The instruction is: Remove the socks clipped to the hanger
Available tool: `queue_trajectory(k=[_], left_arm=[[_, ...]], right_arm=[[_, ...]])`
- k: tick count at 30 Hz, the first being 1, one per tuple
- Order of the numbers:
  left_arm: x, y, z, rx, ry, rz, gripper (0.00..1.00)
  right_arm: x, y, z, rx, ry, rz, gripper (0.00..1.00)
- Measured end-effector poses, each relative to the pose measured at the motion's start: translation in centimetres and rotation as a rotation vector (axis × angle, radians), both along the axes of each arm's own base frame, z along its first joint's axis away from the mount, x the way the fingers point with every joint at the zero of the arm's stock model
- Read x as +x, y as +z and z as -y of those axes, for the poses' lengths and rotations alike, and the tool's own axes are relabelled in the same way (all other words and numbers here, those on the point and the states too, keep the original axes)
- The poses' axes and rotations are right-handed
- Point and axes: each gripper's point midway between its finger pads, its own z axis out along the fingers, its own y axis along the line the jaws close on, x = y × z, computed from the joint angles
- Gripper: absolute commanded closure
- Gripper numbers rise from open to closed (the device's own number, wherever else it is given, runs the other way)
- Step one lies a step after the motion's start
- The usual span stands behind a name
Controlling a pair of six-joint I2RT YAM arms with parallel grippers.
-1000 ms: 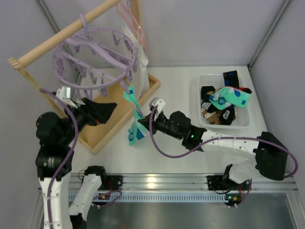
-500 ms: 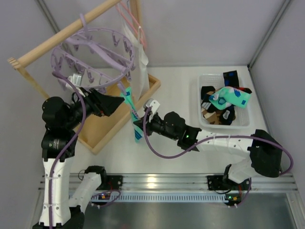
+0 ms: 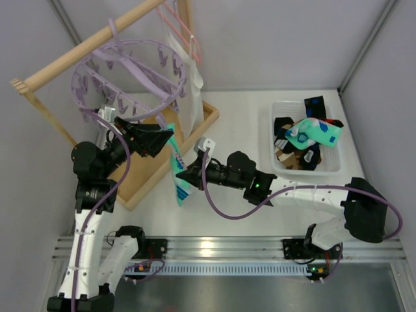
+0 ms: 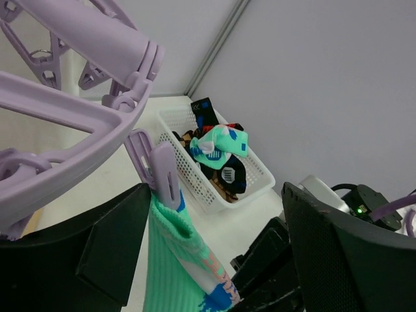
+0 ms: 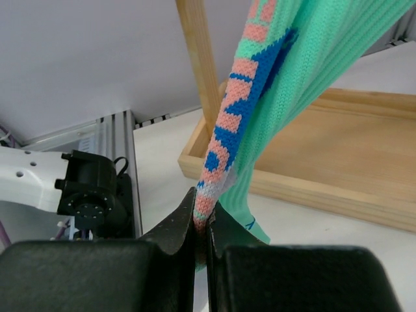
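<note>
The lavender hanger [image 3: 130, 71] hangs from a wooden rod, and one of its clips [image 4: 162, 172] holds a mint-green sock [image 3: 177, 166] by the cuff. My left gripper [image 3: 166, 140] is open, its two black fingers [image 4: 78, 253] standing on either side of that clip and the sock's top [image 4: 172, 253]. My right gripper [image 3: 184, 174] is shut on the sock's lower part [image 5: 224, 136], which is stretched taut down from the clip. In the right wrist view the jaws [image 5: 203, 227] pinch the coral-and-blue patterned edge. Several other socks [image 3: 305, 140] lie in a white basket.
The white basket [image 3: 272, 136] sits at the right, also seen in the left wrist view [image 4: 257, 179]. A wooden tray [image 3: 198, 133] lies under the hanger. A wooden rod [image 3: 78, 52], a pink wire hanger [image 3: 185, 32] and a white cloth [image 3: 188, 84] stand at the back.
My left gripper has moved right and up to straddle the clip, its jaws narrowing slightly. The right gripper has pulled the sock down and left, stretching it straight.
</note>
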Motion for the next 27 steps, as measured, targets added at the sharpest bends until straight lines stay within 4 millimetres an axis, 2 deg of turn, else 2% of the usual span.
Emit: queue_trajectory(k=[9, 13, 18, 22, 27], left_arm=[[1.9, 0.1, -0.6, -0.021, 0.059, 0.028, 0.17], [2.4, 0.3, -0.5, -0.033, 0.058, 0.031, 0.08], [3.3, -1.3, -0.9, -0.045, 0.094, -0.005, 0.1], [4.1, -1.6, -1.5, -0.054, 0.142, -0.014, 0.11], [4.5, -1.4, -2.2, -0.067, 0.187, -0.011, 0.03]], right_arm=[[-1.4, 1.0, 0.1, 0.02, 0.071, 0.01, 1.0], [-1.7, 1.0, 0.1, 0.019, 0.09, 0.011, 1.0], [-1.8, 0.9, 0.0, 0.018, 0.095, 0.013, 1.0], [-2.1, 1.2, -0.1, 0.015, 0.117, 0.023, 1.0], [-2.0, 1.4, -0.1, 0.015, 0.115, 0.03, 1.0]])
